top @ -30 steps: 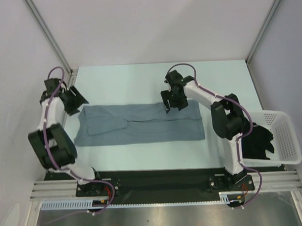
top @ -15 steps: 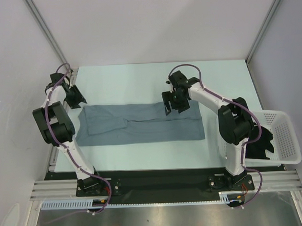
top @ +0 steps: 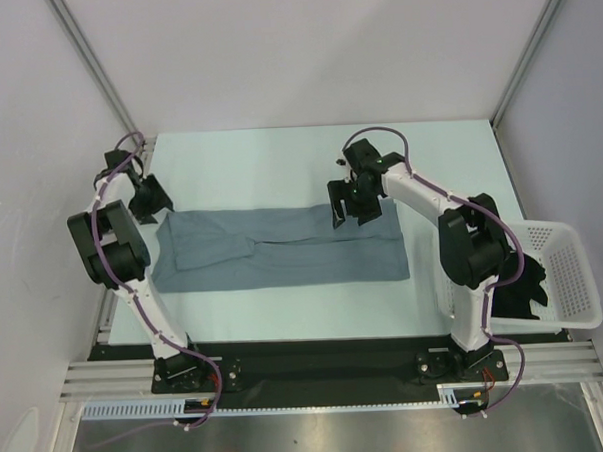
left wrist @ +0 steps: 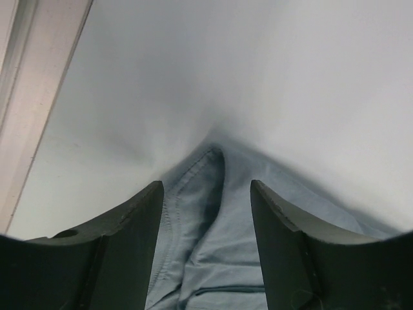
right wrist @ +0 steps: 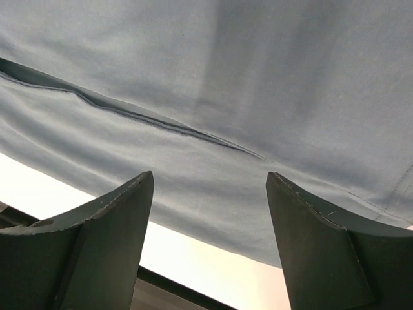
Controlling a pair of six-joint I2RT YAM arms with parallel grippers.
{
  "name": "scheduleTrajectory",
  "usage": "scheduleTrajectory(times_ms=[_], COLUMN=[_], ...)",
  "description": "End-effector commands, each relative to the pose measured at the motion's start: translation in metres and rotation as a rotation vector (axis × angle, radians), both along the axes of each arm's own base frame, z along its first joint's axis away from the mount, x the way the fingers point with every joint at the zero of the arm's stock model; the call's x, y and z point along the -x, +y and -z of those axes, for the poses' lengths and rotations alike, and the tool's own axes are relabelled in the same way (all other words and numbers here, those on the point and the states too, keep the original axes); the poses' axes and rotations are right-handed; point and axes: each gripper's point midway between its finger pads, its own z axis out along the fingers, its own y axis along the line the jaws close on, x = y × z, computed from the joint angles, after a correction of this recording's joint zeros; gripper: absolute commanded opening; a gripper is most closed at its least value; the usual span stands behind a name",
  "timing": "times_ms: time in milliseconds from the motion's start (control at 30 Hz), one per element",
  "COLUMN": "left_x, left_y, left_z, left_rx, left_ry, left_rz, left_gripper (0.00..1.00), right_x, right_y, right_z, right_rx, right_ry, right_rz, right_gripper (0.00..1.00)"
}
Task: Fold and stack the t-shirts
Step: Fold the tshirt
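Left wrist view: left gripper point(left wrist: 206, 187) is partly open and empty, the grey-blue shirt point(left wrist: 210, 258) corner lies between its fingers.
Grey-blue shirt: flat, spread between both arms.
Right gripper point(top: 353, 206): wide open, empty, over the shirt.
Black shirt point(top: 514, 282): in the basket point(top: 572, 236).
Next move: probably pinch the far edge fully on both sides, then lift evenly.

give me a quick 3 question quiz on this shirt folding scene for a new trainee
1. True or false: the black cloth t-shirt is in the white plastic lattice basket.
2. Where on the slate grey-blue cloth t-shirt is the left gripper? A) its far left corner B) its near right corner C) its middle
3. Fill in: the jaws of the left gripper and the right gripper both stand ____.
Key: 1 true; 2 A; 3 open.
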Motion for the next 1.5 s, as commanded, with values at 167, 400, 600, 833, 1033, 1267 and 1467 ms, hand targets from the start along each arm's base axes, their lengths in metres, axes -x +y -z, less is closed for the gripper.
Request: scheduleTrajectory(times_ms=[167, 400, 600, 833, 1033, 1267, 1467], left_x=[-0.009, -0.017, -0.023, -0.056, -0.131, -0.226, -0.284], left_y=[0.018, 0.005, 0.0, -0.012, -0.043, -0.087, -0.123], left_z=[0.003, 0.019, 0.026, 0.008, -0.039, -0.061, -0.068], left_rx=[-0.131, -0.068, -0.035, -0.012, 0.004, 0.097, 0.131], left_ry=[0.013, 0.007, 0.0, -0.129, -0.359, -0.6, -0.769], left_rz=[0.098, 0.152, 0.173, 0.174, 0.149, 0.112, 0.059], left_gripper=[0.63, 0.54, 0.28, 0.0, 0.0, 0.0, 0.0], right_x=[-0.003, -0.002, 0.0, 0.001, -0.025, -0.094, -0.125], right_y=[0.006, 0.007, 0.007, 0.002, -0.011, -0.05, -0.07], right_z=[-0.008, -0.007, -0.007, 0.001, -0.003, -0.004, 0.008], right_rx=[-0.05, -0.056, -0.062, -0.048, -0.019, 0.007, 0.008], right_ry=[-0.015, -0.01, -0.006, 0.011, -0.032, -0.103, -0.098], right_rz=[-0.018, -0.019, -0.019, -0.002, 0.095, 0.23, 0.261], right_gripper=[0.77, 0.77, 0.78, 0.78, 0.79, 0.79, 0.79])
